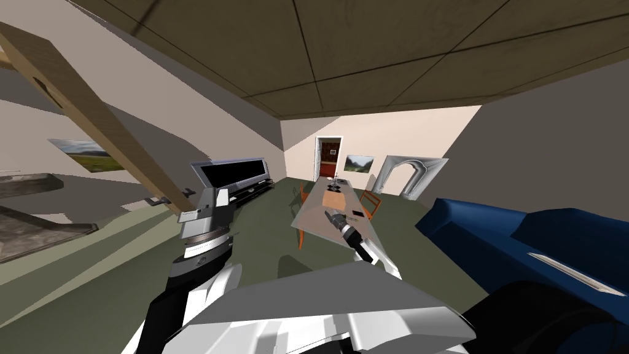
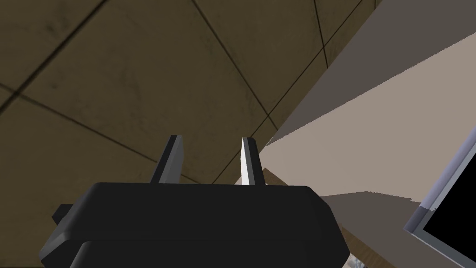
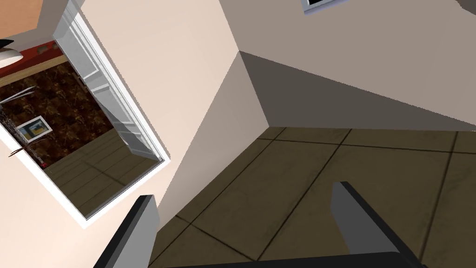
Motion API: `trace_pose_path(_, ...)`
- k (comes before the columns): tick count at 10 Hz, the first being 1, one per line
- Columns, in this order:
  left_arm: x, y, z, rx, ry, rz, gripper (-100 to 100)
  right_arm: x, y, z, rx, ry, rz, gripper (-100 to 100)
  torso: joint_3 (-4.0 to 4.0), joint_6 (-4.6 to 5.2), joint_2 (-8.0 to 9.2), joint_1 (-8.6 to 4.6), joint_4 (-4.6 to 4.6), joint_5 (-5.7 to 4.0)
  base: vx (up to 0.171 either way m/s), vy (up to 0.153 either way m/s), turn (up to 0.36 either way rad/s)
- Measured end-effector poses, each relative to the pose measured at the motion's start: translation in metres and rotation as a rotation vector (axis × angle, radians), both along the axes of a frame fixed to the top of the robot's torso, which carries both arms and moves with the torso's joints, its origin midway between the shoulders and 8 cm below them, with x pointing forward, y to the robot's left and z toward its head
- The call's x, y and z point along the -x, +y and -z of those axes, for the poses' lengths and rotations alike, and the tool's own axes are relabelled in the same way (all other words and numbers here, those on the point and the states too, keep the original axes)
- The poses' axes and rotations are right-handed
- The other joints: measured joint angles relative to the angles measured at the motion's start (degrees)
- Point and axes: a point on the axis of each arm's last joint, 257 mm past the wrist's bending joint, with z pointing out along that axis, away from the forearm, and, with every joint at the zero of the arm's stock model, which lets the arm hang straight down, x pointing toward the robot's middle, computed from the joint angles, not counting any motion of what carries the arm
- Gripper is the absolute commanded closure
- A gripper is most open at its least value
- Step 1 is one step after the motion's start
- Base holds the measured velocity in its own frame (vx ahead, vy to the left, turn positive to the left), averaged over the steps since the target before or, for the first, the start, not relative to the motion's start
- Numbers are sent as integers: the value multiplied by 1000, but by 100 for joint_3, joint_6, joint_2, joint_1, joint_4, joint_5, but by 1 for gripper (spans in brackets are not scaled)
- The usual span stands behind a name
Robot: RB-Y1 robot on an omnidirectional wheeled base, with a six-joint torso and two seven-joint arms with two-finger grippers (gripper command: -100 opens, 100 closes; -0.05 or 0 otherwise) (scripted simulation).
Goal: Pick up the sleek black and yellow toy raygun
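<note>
A long pale table (image 1: 314,212) stands far ahead in the middle of the room. A small dark object (image 1: 355,214) lies near its front right part, too small to tell what it is. More small dark items (image 1: 335,182) sit at its far end. My right gripper (image 1: 328,213) is raised in front of the table's near end, open with nothing between its fingers (image 3: 139,232). My left gripper (image 1: 158,200) is held up to the left, its fingers (image 2: 248,160) a narrow gap apart and holding nothing.
Orange chairs (image 1: 370,203) flank the table. A blue sofa (image 1: 528,239) lies close on the right. A dark screen (image 1: 236,173) on a low stand is at the left, with a slanted wooden board (image 1: 98,117) near my left arm. A doorway (image 1: 327,158) is in the far wall.
</note>
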Motion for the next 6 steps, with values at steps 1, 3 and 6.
trace_pose_path(1, 0, 0, 0, 0, 0, 0, 0, -2, -2, 8, 30, 12, 4, -100, 0, 3, -1, 0, 0, 0, -6, -2, 130)
trace_pose_path(3, 0, 0, 0, 0, 0, 0, 0, -4, -14, 30, 113, 39, 14, -100, -1, 3, -1, -2, 0, -1, -3, -6, 101)
trace_pose_path(6, 0, 0, 0, 0, 0, 0, 0, -13, -40, 65, 278, 83, 31, -100, -2, 4, -4, -6, -1, -1, 0, -13, 113)
